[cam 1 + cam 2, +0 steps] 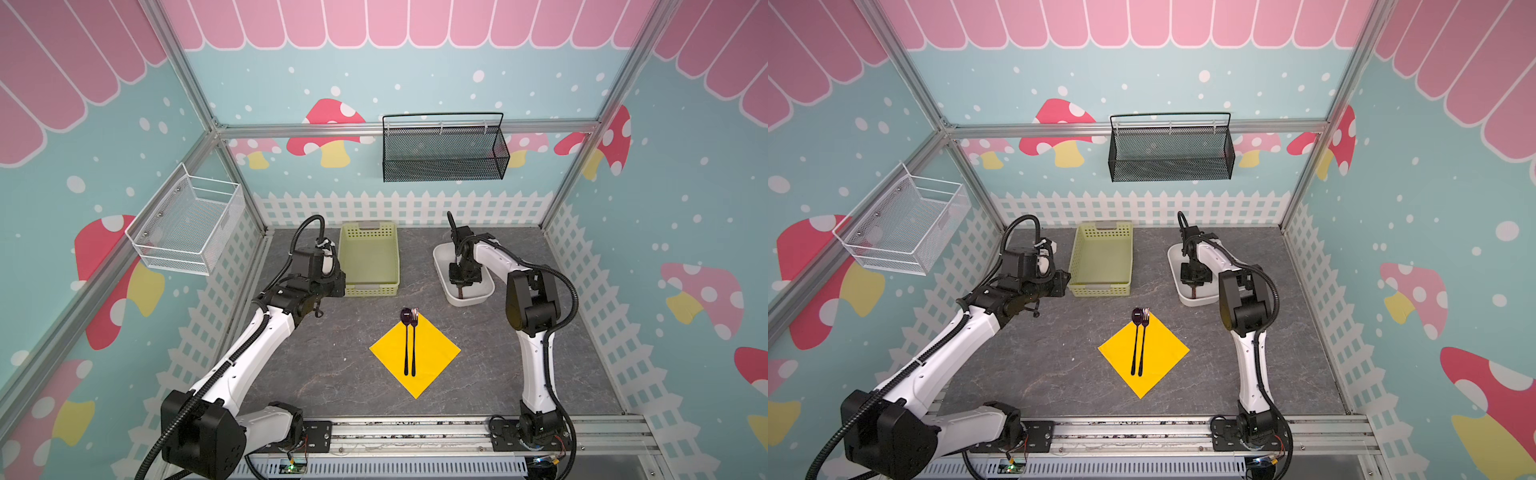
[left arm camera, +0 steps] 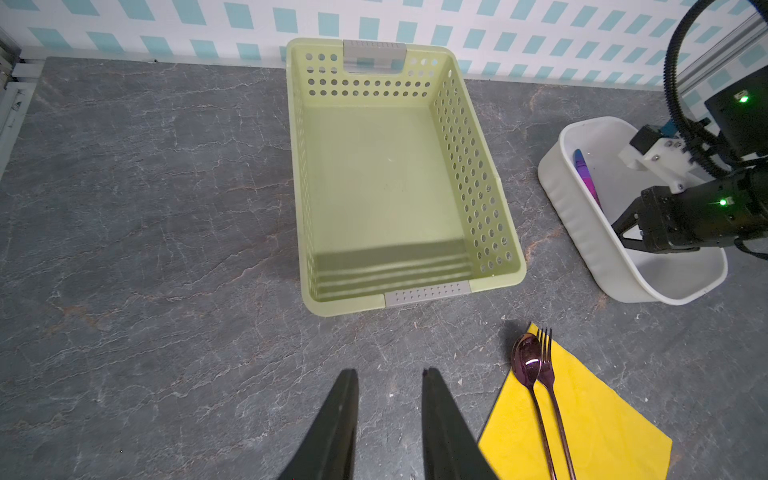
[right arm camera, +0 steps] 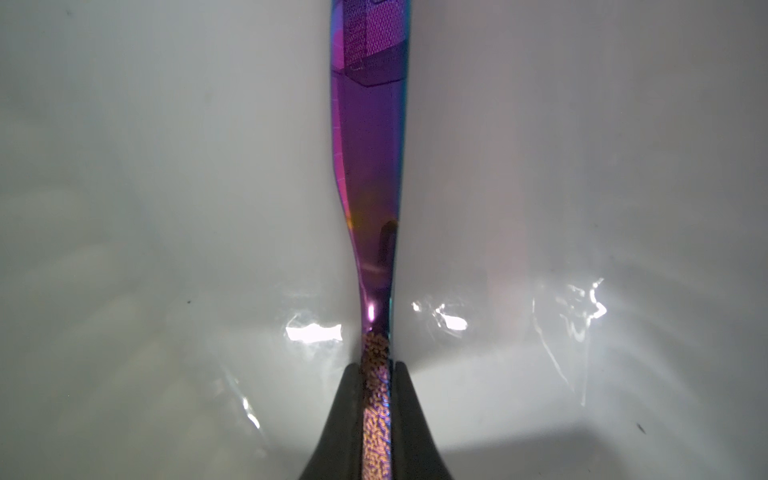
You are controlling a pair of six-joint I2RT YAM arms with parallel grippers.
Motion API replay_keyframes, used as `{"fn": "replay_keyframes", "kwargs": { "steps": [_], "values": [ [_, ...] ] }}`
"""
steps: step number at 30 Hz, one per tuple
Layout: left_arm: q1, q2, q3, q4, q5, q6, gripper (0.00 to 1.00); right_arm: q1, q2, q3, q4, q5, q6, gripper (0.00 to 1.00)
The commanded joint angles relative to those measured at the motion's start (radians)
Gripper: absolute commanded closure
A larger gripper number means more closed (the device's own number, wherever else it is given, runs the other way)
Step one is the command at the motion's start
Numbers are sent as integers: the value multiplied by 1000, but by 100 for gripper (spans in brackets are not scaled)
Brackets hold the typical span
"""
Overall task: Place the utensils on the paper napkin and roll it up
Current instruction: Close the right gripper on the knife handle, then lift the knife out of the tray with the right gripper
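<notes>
Now | right pincer (image 3: 377,366) clamps purple-blue knife (image 3: 368,166) by its textured handle | likely stiff, slick, light | left pincer (image 2: 390,374) spread, empty

The grey, marble-veined tabletop (image 1: 324,365) carries three things, well apart. A pale green perforated plastic basket (image 1: 372,289) sits toward the back, a white tub (image 1: 469,300) beside it, and a yellow paper napkin (image 1: 436,353) lies flat nearer the front.
</notes>
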Motion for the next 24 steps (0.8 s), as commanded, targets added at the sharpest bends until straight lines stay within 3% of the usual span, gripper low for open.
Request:
{"fn": "replay_keyframes", "kwargs": {
  "steps": [1, 16, 24],
  "values": [
    [8, 0, 20, -3, 7, 6, 71, -4, -76, 42, -41, 16, -1, 97],
    [9, -17, 17, -3, 7, 6, 71, -6, -173, 90, -96, -23, -2, 98],
    [9, -29, 14, -4, 8, 5, 71, 5, -295, -41, -60, -81, 29, 99]
  ]
}}
